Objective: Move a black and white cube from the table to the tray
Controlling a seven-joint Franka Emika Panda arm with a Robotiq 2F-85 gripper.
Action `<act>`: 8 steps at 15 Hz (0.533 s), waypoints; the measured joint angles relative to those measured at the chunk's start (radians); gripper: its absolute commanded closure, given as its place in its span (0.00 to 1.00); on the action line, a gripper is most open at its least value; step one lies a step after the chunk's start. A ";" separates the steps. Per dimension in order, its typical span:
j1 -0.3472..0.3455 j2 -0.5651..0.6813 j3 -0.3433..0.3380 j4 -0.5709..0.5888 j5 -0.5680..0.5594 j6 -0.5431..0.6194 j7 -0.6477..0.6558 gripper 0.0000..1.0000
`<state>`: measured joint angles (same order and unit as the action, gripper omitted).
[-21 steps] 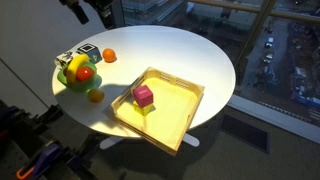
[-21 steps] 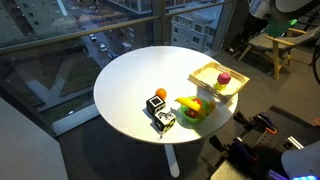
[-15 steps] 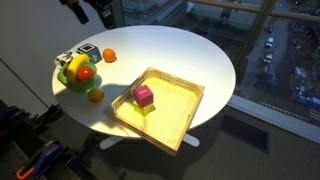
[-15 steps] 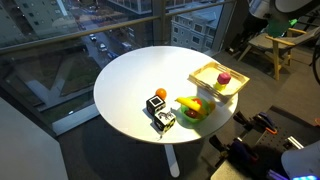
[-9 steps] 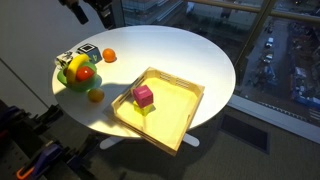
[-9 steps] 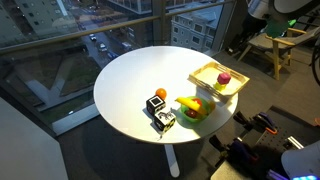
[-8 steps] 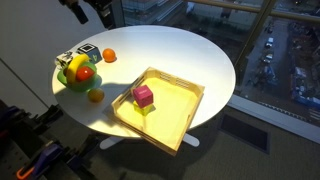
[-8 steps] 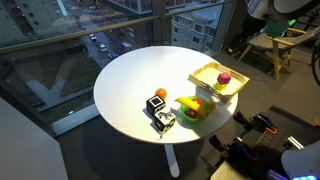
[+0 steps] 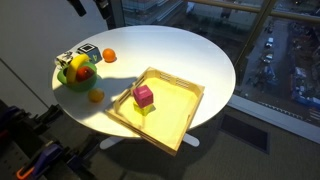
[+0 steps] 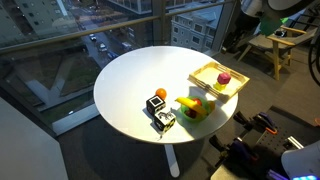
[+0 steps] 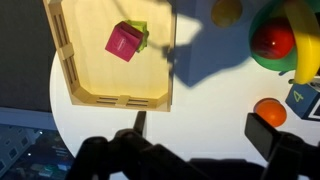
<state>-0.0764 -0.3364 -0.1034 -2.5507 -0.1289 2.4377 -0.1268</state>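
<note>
Two black and white cubes [image 9: 68, 57] [image 9: 87, 49] sit on the round white table [image 9: 160, 50] behind the green fruit bowl. They also show in an exterior view as the near cube [image 10: 165, 122] and the far cube [image 10: 156, 102]. The light-wood tray [image 9: 172, 112] holds a magenta cube [image 9: 143, 95]. In the wrist view the tray [image 11: 100, 70] and the magenta cube [image 11: 124, 42] lie at upper left. My gripper [image 11: 205, 130] is open and empty, high above the table. In an exterior view it sits at the top edge [image 9: 90, 8].
The green fruit bowl [image 9: 78, 72] holds a banana and red fruit. One orange [image 9: 109, 55] lies behind it and another [image 9: 95, 96] in front. The wrist view shows the bowl [image 11: 285, 45] and an orange [image 11: 268, 110]. Windows stand beyond the table.
The arm has shifted slightly upward at the top of the frame. The cubes, tray and fruit have not moved.
</note>
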 measured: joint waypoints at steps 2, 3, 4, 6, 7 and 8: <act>0.018 0.019 0.008 0.024 0.020 -0.001 0.000 0.00; 0.027 0.033 0.012 0.040 0.030 -0.003 0.000 0.00; 0.035 0.048 0.017 0.057 0.041 -0.004 0.000 0.00; 0.050 0.089 0.025 0.099 0.065 -0.013 0.000 0.00; 0.056 0.112 0.029 0.123 0.077 -0.022 0.000 0.00; 0.061 0.138 0.033 0.149 0.087 -0.035 0.000 0.00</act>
<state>-0.0151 -0.1984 -0.0700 -2.4014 -0.0417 2.4027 -0.1267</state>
